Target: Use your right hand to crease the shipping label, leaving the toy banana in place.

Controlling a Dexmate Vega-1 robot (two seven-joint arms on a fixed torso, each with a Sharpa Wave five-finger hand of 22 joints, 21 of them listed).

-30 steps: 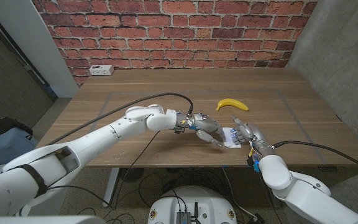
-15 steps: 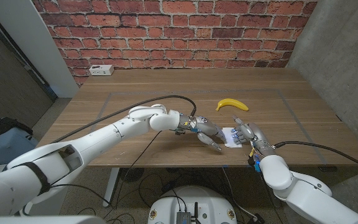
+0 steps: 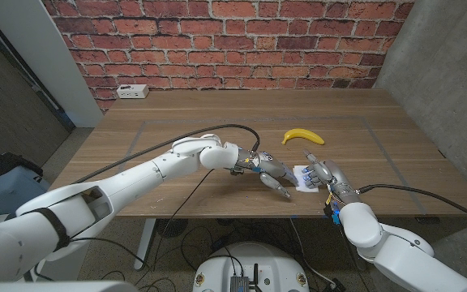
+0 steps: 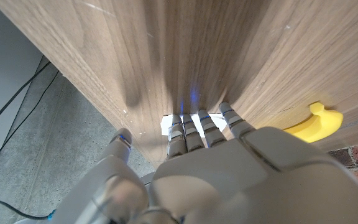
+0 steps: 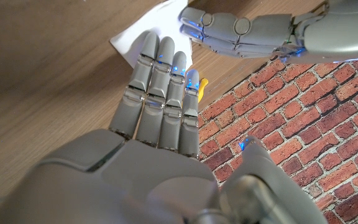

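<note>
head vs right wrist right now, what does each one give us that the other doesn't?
Head view alone: the whole toy banana lying apart from the hands, farther up the table; the power strip at the far edge; the table's full outline with both arms.

Right wrist view alone: a close look at the right hand, fingers straight and together over the shipping label's white corner, with the left hand's fingers at the label's other side.

Both: the label between the left hand and the right hand, the brick wall, and at least a sliver of banana.
</note>
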